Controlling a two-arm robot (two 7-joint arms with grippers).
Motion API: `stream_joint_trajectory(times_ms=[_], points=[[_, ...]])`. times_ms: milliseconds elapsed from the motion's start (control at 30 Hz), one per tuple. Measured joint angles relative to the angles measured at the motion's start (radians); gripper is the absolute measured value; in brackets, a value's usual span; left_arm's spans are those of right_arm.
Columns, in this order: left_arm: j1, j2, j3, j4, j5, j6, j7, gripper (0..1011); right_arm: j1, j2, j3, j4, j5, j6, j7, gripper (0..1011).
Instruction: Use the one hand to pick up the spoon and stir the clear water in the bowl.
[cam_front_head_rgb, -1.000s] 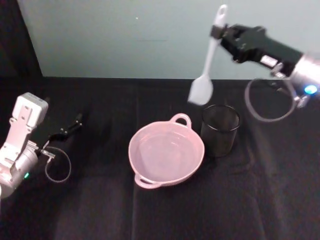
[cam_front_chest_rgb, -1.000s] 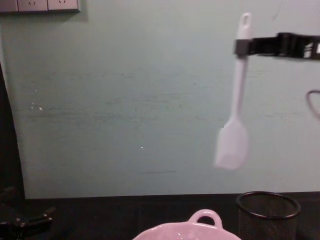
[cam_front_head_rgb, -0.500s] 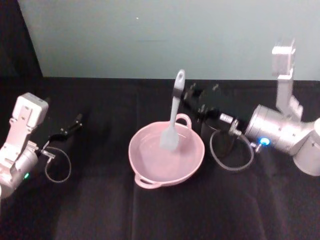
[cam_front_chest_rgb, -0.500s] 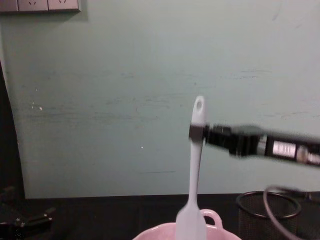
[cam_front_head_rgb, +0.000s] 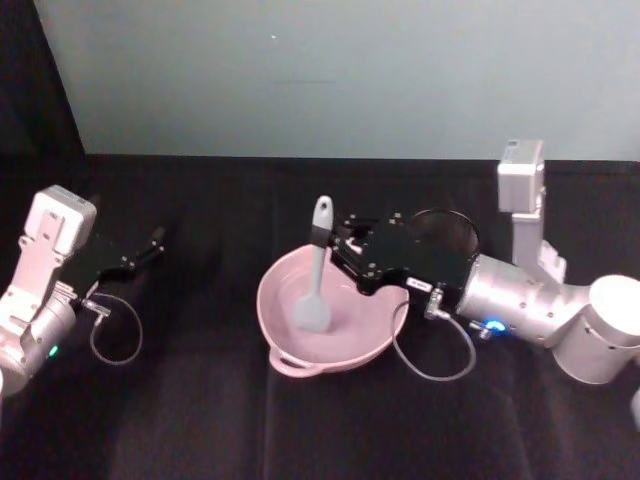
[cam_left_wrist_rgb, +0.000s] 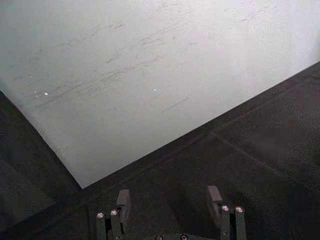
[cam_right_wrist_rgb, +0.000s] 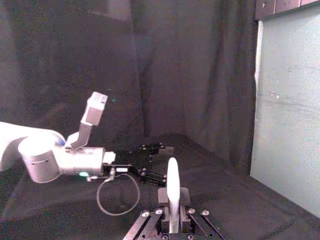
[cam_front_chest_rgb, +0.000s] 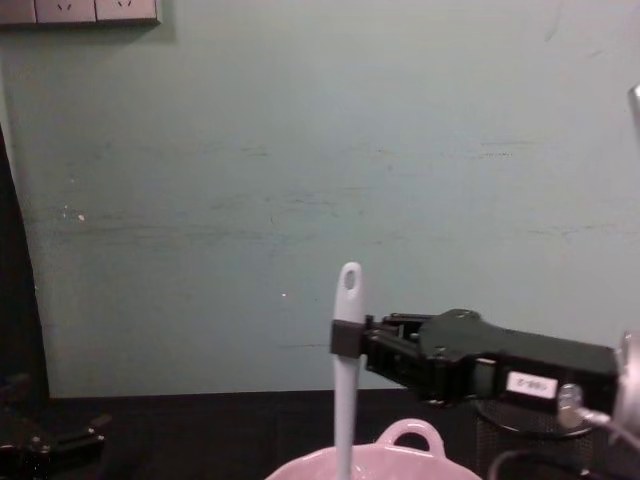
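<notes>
While the spoon (cam_front_head_rgb: 316, 270) is standing nearly upright in the bowl (cam_front_head_rgb: 345, 345), its wide flat head is sitting down inside the pink basin, toward the bowl's left half. Its slim handle is rising above the rim with the oval hole at the top. The right gripper (cam_front_head_rgb: 335, 243) is clamping that handle just below the hole, its black fingers pinched on either side. It is reaching in over the bowl's far rim, above the small loop handle there. The dark arm behind it, carrying a small white label, is stretching away to the bowl's right. A black mesh cup (cam_front_head_rgb: 445, 222) is standing behind that arm, just beyond the bowl on its right side. The left gripper (cam_front_head_rgb: 150, 245) is idling well to the left of the bowl, low over the black cloth (cam_front_head_rgb: 200, 420), its jaws spread apart with nothing between them.
</notes>
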Motion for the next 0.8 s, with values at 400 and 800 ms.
stream_joint_trajectory(times_ms=[400,800], points=[[0.0,0.0,0.0,0.0,0.0,0.0,0.0,1011,0.072,-0.143,0.015,0.22,-0.157,-0.199,-0.121,121],[0.0,0.0,0.0,0.0,0.0,0.0,0.0,1011,-0.009,-0.051,0.077,0.097,-0.142,-0.147,-0.113,121]])
